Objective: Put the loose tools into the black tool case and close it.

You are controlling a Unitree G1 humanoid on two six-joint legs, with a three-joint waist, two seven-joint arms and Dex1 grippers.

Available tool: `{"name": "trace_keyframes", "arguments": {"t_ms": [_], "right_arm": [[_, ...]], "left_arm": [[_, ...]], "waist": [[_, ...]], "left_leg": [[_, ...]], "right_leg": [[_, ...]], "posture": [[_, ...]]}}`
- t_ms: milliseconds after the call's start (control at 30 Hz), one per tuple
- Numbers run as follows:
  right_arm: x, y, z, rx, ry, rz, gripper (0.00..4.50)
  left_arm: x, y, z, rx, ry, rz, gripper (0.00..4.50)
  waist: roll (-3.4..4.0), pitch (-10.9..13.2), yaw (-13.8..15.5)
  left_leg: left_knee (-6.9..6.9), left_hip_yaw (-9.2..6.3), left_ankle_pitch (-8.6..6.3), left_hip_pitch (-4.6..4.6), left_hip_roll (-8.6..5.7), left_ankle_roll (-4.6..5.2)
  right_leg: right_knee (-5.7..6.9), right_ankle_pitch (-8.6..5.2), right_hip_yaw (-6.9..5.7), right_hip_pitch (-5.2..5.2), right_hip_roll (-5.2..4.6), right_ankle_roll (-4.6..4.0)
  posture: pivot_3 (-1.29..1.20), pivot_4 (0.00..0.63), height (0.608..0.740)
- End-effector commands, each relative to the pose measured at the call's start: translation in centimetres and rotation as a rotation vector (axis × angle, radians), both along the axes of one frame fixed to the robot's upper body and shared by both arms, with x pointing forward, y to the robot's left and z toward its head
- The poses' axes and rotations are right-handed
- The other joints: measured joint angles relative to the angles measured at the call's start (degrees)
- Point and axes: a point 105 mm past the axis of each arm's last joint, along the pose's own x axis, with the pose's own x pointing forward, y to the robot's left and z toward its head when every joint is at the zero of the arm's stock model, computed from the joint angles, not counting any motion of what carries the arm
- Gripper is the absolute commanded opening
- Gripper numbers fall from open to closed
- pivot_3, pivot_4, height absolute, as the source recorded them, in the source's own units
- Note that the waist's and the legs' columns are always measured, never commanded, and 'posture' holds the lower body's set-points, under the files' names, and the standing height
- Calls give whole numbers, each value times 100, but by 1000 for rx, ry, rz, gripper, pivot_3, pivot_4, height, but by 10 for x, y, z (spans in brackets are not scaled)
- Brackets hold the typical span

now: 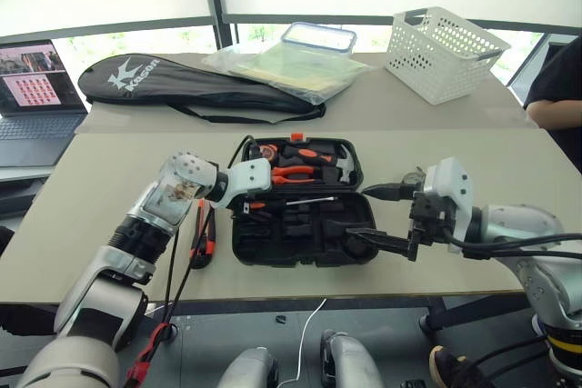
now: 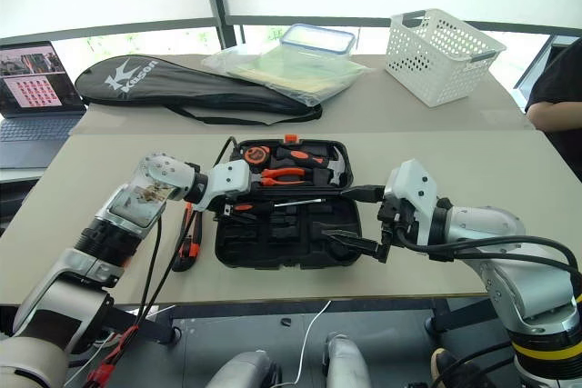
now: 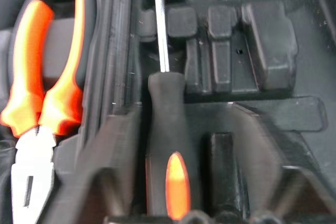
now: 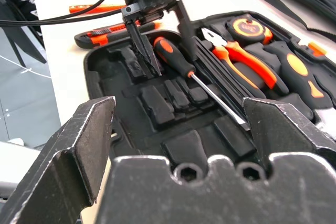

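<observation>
Left gripper [image 4: 157, 45] stands open astride a black-and-orange screwdriver [image 4: 176, 59] lying along the tool case [image 1: 273, 252] hinge; right gripper [image 1: 386, 243] gapes empty at the case's right edge

The left hand [image 1: 244, 195] hides the screwdriver [image 4: 181, 60] handle's end in the head views.

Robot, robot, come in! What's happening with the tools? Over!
Left gripper open over screwdriver lying in tool case. Right gripper open at case edge. Utility knife on table, outside case.
</observation>
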Motion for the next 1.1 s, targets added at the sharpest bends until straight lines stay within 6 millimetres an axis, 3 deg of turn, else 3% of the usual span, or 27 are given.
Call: {"name": "trace_keyframes", "arguments": {"t_ms": [33, 67, 433, 633, 800, 1000, 1100], "right_arm": [[-7, 1, 10, 11, -34, 17, 4500], [-7, 1, 10, 12, -33, 19, 4500], [-3, 2, 10, 12, -43, 10, 4500], [-1, -3, 7, 11, -36, -22, 4500], [6, -21, -3, -24, -19, -107, 4500], [10, -60, -15, -55, -2, -279, 4500], [7, -87, -18, -65, 14, -377, 4500]], "left_arm": [[0, -8, 30, -65, -66, -24, 4096], [1, -8, 31, -73, -69, -21, 4096], [8, -7, 4, 4, -58, -31, 111], [-1, -5, -26, 113, -9, -64, 47], [7, 0, -41, 182, -59, -51, 47], [11, 0, -27, 122, -81, -46, 47], [5, -3, 2, -3, -54, -49, 47]], "waist": [[0, 0, -7], [0, 0, -9], [0, 0, -12], [-2, -4, -10], [-4, -25, -6], [-6, -30, 4], [-7, -29, -20]], "left_leg": [[0, 0, 0, 0, 0, 0], [0, 0, 0, -1, 0, 0], [0, 2, 0, 1, 0, 0], [1, 2, 0, 0, -1, 1], [0, 3, 0, 8, 0, 1], [-2, 3, -4, 48, 1, 9], [-4, 4, -8, 62, 5, 16]], "right_leg": [[0, 0, 0, 0, 0, 0], [1, 0, 0, 0, 1, 0], [0, 0, 0, 0, 1, 0], [2, 0, 0, 0, -3, 1], [-1, 0, 2, 6, -5, 1], [-4, -1, 3, 48, -8, 3], [-8, -3, 5, 61, -7, 6]], "posture": [[0, 150, 740], [0, 150, 740], [0, 150, 740], [0, 150, 740], [0, 150, 740], [0, 150, 740], [0, 150, 740]]}}
